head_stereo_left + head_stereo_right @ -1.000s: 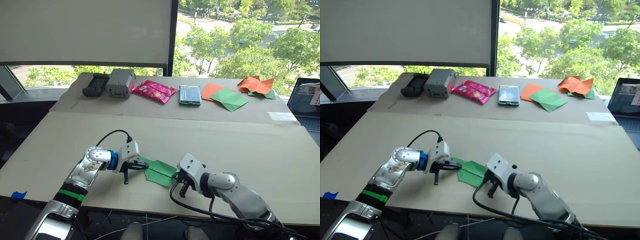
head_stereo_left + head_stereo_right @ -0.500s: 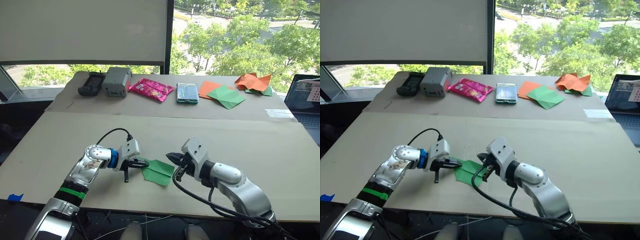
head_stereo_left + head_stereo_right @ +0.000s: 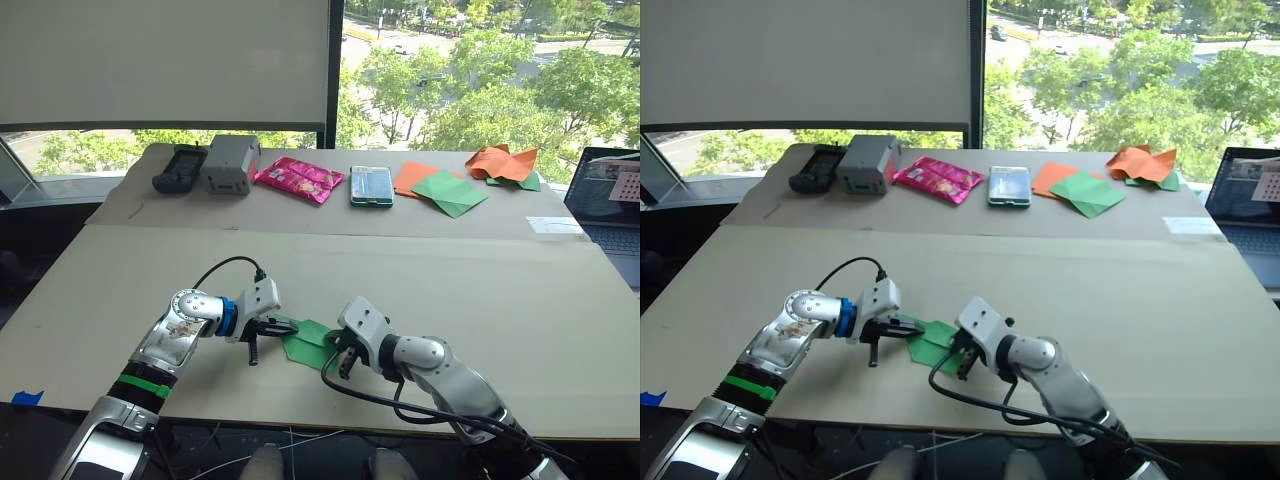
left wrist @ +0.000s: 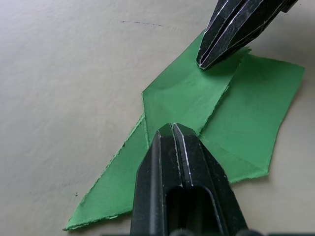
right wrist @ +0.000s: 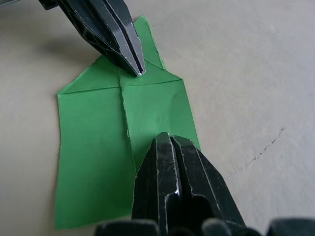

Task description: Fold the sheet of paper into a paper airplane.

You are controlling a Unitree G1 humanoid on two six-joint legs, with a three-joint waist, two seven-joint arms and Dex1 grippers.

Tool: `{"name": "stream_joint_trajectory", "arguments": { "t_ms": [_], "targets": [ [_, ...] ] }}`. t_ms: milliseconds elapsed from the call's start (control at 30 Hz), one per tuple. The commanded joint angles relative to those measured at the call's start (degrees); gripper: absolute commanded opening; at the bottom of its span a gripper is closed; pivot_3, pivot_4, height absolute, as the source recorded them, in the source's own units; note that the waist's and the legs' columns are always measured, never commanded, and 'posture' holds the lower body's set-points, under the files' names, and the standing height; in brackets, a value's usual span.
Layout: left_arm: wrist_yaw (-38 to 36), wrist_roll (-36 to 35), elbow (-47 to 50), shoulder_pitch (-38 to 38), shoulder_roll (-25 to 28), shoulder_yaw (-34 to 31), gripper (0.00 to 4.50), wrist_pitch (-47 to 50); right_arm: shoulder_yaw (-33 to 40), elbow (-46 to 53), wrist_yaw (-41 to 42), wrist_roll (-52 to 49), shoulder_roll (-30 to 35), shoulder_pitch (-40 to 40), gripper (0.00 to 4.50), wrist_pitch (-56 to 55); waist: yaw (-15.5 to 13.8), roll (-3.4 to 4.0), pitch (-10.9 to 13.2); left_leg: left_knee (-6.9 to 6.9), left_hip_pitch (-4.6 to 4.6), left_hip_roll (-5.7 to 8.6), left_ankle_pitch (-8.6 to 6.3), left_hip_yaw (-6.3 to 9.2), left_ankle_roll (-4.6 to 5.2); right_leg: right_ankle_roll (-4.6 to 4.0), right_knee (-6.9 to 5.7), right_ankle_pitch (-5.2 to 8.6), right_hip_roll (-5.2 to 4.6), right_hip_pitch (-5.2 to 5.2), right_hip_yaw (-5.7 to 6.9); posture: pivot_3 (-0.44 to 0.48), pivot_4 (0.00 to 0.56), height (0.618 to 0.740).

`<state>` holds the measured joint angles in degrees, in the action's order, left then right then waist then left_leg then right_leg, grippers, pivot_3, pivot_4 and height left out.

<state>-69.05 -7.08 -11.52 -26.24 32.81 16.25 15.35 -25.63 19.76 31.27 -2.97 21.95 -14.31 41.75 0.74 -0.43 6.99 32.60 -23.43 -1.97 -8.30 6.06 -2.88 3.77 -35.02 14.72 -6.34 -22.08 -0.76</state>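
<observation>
From the left eye view, the sheet of paper [image 3: 308,343] lies flat between both grippers. In the left wrist view, the left gripper [image 4: 173,131], fingers together, pins one flap. In the right wrist view, the right gripper [image 5: 165,141], also closed, presses the opposite end, likely to flatten the crease.

No legible text anywhere.

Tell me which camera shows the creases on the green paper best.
The left wrist view: the sheet of paper lies close with folded flaps and edges plain. The right wrist view shows them similarly close; in the eye views it is a small patch between the grippers.
</observation>
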Motion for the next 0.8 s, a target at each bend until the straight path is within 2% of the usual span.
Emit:
{"name": "stream_joint_trajectory", "arguments": {
  "t_ms": [33, 267, 800],
  "targets": [
    [-1.35, -0.57, 1.42, -1.16, -1.18, 1.22, 0.00, 0.76, -1.67, -1.90, -0.03, 1.01, 0.64, 0.76, 0.02, 3.90, 0.00, -0.01, 0.00, 0.00, 0.01, 0.00, 0.00, 0.00, 0.00, 0.00, 0.00, 0.00, 0.00, 0.01, 0.00, 0.000, 0.150, 0.720],
    [-1.35, 2.49, -3.02, -1.44, -2.45, 3.78, 0.00, -2.12, -2.01, -1.36, -0.78, 0.85, 0.17, 0.80, 0.02, 5.55, -0.05, 0.01, -0.05, 0.00, 0.05, 0.00, 0.00, 0.00, 0.00, 0.00, 0.01, 0.00, 0.00, 0.06, 0.00, 0.000, 0.150, 0.720],
    [-1.59, 4.59, -10.73, 0.09, 1.08, 3.70, 0.00, -6.40, -1.08, 0.01, -1.17, -0.09, 0.23, 0.83, 0.02, 7.91, 0.10, 0.01, -0.38, -0.01, 0.14, -0.01, -0.01, 0.00, -0.02, -0.01, 0.01, 0.01, -0.01, 0.09, 0.00, 0.000, 0.150, 0.720]
  ]
}}
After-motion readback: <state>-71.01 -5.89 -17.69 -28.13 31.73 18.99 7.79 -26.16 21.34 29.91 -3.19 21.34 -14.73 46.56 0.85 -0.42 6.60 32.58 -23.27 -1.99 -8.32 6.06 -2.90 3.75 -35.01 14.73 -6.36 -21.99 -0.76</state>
